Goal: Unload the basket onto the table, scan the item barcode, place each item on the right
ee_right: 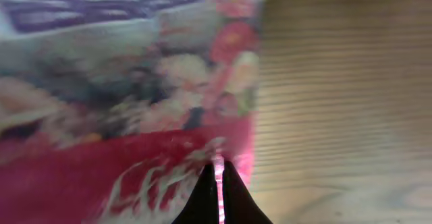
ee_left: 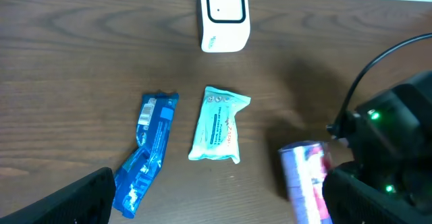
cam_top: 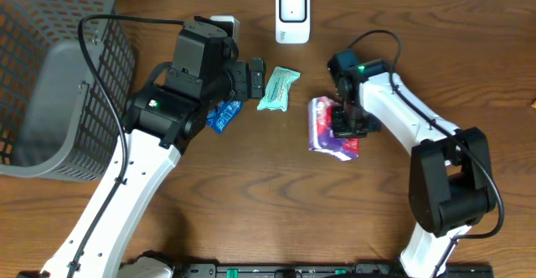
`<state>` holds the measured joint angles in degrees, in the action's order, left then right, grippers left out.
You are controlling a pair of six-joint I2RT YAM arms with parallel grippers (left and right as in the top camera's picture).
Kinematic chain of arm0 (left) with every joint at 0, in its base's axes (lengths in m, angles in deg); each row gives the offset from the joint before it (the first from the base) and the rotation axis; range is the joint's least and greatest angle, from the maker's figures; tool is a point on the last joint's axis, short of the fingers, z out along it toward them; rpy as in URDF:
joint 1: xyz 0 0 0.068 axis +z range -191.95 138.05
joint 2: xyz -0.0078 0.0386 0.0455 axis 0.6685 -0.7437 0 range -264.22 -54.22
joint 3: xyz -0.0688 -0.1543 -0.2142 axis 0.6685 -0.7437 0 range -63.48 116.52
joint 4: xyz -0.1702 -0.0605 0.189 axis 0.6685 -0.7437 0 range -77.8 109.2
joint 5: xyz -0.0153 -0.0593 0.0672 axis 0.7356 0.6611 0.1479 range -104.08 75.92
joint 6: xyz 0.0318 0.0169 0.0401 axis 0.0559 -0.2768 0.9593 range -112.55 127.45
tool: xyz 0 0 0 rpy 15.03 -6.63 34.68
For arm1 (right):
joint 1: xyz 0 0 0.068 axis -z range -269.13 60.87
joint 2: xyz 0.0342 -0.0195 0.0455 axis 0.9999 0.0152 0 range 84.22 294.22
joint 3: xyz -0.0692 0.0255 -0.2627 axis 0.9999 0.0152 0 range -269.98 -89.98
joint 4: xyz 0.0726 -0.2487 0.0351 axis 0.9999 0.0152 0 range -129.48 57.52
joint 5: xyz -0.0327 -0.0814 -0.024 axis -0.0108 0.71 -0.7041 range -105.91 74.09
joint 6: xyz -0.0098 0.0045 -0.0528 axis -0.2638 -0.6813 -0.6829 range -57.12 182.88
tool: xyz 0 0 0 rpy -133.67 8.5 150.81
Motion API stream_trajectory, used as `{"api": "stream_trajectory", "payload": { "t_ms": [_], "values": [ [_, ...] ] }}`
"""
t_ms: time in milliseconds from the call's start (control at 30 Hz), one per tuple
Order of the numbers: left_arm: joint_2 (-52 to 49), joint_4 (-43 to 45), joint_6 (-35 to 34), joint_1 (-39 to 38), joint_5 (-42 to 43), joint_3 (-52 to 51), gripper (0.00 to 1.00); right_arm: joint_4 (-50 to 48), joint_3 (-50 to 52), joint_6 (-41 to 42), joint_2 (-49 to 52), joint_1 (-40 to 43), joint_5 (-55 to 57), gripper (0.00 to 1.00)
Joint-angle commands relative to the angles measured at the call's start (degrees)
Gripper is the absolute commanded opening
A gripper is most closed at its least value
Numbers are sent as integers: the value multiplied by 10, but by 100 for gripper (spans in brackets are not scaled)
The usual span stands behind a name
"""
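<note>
I am pinching my right pincer (ee_right: 216, 183) together on the pink lower edge of the purple and pink floral plastic packet (cam_top: 322, 127). Through the right wrist camera the two dark fingertips are meeting with only a thin strip of pink film showing between them. The packet's printed face is filling the view above and to the left of the tips, and it is too blurred to read. From overhead, the packet is lying on the brown wooden counter (cam_top: 251, 194), directly under this pincer and spreading out to its left. I cannot tell whether any of it is lifting off the wood.

I am holding my left pincer (ee_left: 229, 200) wide apart with nothing between its fingers. Just ahead of it a pale teal plastic packet (ee_left: 218, 125) is lying flat. A blue foil packet (ee_left: 147, 150) is lying just beside that, towards the pincer's left finger. Further ahead, at the far edge of the counter, the white boxy barcode scanner (cam_top: 292, 14) is standing well apart from both pincers. A grey mesh basket (cam_top: 117, 52) is sitting far out to the left of my left arm.
</note>
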<state>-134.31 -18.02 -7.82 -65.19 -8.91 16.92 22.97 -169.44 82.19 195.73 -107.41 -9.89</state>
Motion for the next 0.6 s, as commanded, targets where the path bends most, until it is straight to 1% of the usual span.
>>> {"api": "stream_trajectory", "payload": {
  "t_ms": [0, 133, 333, 567],
  "values": [
    [-2, -1, -3, 2, -7, 11, 98, 0, 3, 4, 12, 25, 27, 1],
    [-2, -1, -3, 2, -7, 11, 98, -2, 18, 4, 12, 49, 29, 3],
    [-2, -1, -3, 2, -7, 11, 98, -5, 29, 4, 12, 81, 21, 1],
    [-2, -1, -3, 2, -7, 11, 98, 1, 3, -18, -15, 80, -26, 1]
  ]
}}
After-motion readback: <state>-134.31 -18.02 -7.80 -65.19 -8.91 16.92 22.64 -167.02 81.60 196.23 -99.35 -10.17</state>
